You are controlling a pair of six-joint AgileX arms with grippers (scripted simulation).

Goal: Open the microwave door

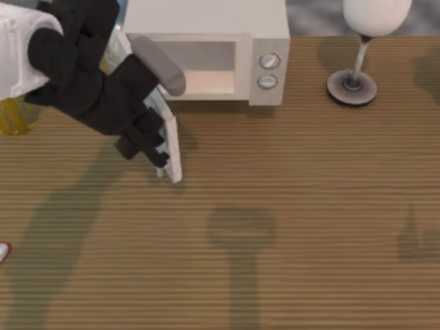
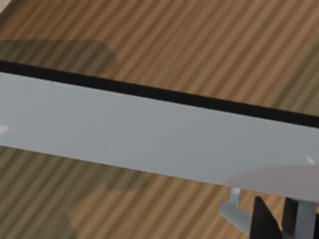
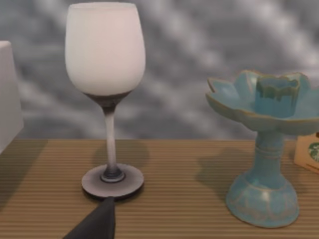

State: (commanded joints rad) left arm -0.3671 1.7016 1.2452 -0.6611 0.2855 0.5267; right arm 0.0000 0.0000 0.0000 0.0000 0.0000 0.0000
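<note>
The off-white microwave (image 1: 206,20) stands at the back of the table, two grey knobs (image 1: 269,71) on its right panel. The microwave door (image 1: 173,148) is swung out toward the table's front, leaving the cavity (image 1: 203,69) exposed. My left gripper (image 1: 152,146) is at the door's free edge, shut on the slim handle. In the left wrist view the door (image 2: 149,134) is a pale band with a dark rim. The handle (image 2: 233,215) runs in beside a black finger (image 2: 262,226). My right gripper (image 3: 99,224) is parked off to the right, seen only as a dark wedge.
A tall wine glass (image 1: 357,62) stands right of the microwave. Beside the wine glass (image 3: 107,99), a blue pedestal dish (image 3: 264,149) and a box with a green logo (image 3: 309,152) show in the right wrist view. A yellow object (image 1: 12,115) sits at the left edge.
</note>
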